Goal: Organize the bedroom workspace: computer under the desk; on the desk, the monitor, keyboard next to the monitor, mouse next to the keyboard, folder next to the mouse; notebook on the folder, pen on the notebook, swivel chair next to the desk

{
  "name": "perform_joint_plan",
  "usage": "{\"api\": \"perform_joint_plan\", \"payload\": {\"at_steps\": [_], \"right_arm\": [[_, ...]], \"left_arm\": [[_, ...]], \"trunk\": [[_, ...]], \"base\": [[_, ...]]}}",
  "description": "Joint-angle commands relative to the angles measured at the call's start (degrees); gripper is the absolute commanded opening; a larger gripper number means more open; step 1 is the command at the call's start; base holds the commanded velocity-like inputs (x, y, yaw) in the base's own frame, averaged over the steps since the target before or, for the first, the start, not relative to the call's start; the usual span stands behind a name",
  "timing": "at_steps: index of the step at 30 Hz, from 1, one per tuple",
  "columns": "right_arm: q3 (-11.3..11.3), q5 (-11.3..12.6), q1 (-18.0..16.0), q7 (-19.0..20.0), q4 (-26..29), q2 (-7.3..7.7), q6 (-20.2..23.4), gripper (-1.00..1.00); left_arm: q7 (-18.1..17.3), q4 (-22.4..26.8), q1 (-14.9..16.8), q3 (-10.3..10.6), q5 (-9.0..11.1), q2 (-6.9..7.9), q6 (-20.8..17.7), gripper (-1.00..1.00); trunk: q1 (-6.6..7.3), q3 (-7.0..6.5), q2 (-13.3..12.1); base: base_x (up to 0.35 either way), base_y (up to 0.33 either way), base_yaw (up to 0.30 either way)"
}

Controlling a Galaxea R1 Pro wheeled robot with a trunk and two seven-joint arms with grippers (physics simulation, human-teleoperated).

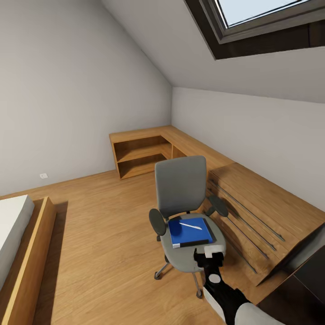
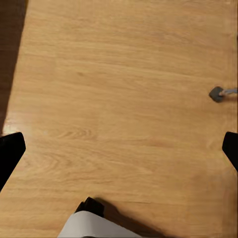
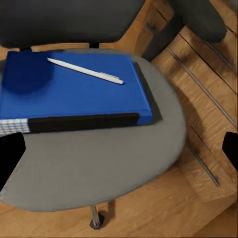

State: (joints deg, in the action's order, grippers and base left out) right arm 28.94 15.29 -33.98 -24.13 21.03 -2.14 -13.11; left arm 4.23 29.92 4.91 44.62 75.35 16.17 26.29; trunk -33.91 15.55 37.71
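An attic bedroom with sloped grey walls and a light wood floor fills the head view, a skylight at the upper right and low oak shelving running into the far corner. At the lower left edge sits the corner of a bed in a wooden frame.

The swivel chair stands in the lower centre of the frame, grey with black armrests, its castors on the floor just beside the oak drawer fronts. On its seat lies the folder — flat, bright blue, a black edge toward the camera — and the pen rests across its top, slim and white, slanting.

The right gripper hovers at the near rim of the seat, just below and to the right of the folder in the head view, apart from it. In the right wrist view its two dark fingertips show at the left and right edges, spread wide with nothing between them; the folder and pen lie in the upper left of that frame, ahead of the fingers.

In the left wrist view the left gripper's fingertips are likewise spread at the frame's sides over bare floor — one chair castor shows at the right edge.
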Motion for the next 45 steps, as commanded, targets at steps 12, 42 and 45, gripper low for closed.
{"api": "perform_joint_plan", "payload": {"at_steps": [12, 42, 45], "right_arm": [[-1.4, 15.7, -8.1, 0.3, 0.0, 0.15, 21.9, 1.0], [-1.0, 12.8, -8.0, 9.4, -0.2, 1.76, 29.5, 1.0], [-1.0, 12.5, -7.9, 9.6, -0.1, 1.83, 29.5, 1.0]], "left_arm": [[40.4, 47.6, 3.7, -20.5, -1.5, 3.59, -40.2, 1.0], [41.6, 48.6, 4.3, -22.4, -8.0, 2.55, -44.2, 1.0], [41.6, 47.7, 4.3, -22.4, -8.0, 2.5, -44.2, 1.0]], "trunk": [[-0.01, 0.11, 0.1], [-0.01, -0.25, 0.1], [-0.01, -0.4, 0.1]], "base": [[0.0, 0.0, 0.0], [0.006, -0.092, 0.152], [0.0, -0.004, 0.105]]}}
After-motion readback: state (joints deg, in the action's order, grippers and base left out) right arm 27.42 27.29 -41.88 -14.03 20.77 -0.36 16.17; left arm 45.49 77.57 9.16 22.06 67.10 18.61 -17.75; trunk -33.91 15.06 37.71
